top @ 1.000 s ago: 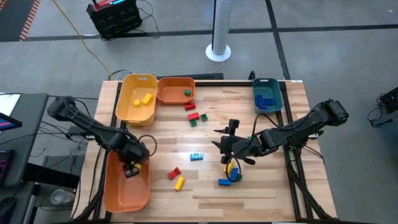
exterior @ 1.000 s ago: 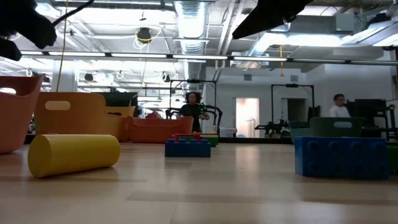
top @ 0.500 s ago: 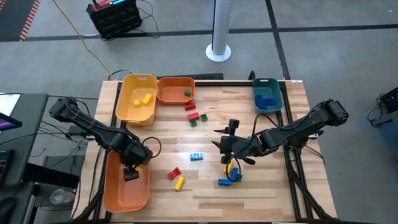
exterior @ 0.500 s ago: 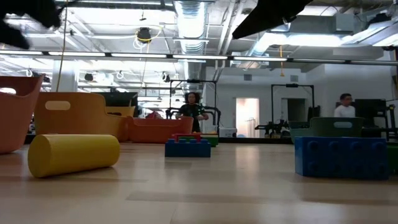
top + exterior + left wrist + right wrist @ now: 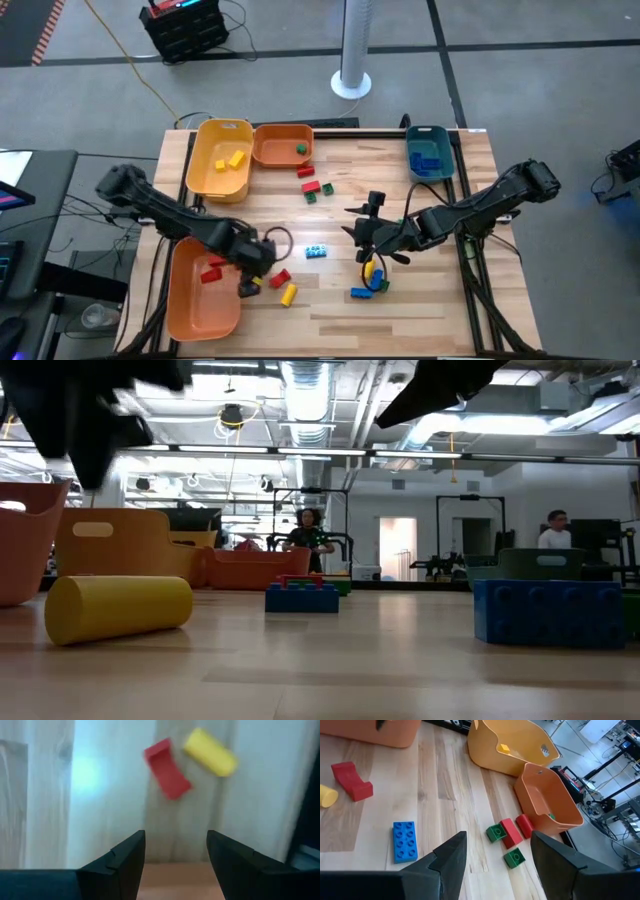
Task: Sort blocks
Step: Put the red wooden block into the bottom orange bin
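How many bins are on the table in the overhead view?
4: yellow bin and small orange bin side by side at far left, teal bin at far right, large orange bin at near left. None seems hidden.

- A light wooden slatted table (image 5: 400,300) carries everything.
- Along its far edge, a large yellow plastic bin (image 5: 220,158) touches a smaller orange plastic bin (image 5: 283,145) — a teal plastic bin (image 5: 431,152) sits at the far right corner.
- A large orange plastic bin (image 5: 200,295) lies at the near left edge.
- Near the small orange bin: red and green toy bricks (image 5: 316,188), close together.
- Mid-table: a flat blue studded brick (image 5: 317,251).
- Nearer: a red arched brick (image 5: 280,278) just beside a yellow cylinder brick (image 5: 289,293).
- Right of those: a cluster of blue, yellow and green bricks (image 5: 369,282).
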Robot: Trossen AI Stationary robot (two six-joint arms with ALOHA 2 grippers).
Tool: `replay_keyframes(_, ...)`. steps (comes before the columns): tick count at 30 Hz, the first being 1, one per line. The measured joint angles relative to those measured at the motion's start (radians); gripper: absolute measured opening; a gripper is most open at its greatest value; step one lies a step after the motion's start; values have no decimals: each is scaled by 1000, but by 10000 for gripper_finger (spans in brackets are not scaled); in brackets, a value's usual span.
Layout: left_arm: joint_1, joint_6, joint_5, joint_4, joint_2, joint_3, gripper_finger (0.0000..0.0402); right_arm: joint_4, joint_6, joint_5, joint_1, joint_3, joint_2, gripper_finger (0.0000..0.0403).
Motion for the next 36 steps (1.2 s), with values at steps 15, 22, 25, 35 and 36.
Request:
replay_keyframes(15,23,82,-86,-14,279,195,205,-12,1,0,0,0,0,230)
replay_keyframes(22,22,345,-145,4,290,203,205,-12,8,0,0,0,0,230)
replay_keyframes(25,22,495,-178,11,290,202,205,-11,8,0,0,0,0,230)
replay_keyframes(35,22,745,-186,177,290,103,205,-11,8,0,0,0,0,230)
replay_keyframes(36,22,755,-185,177,290,102,205,-11,8,0,0,0,0,230)
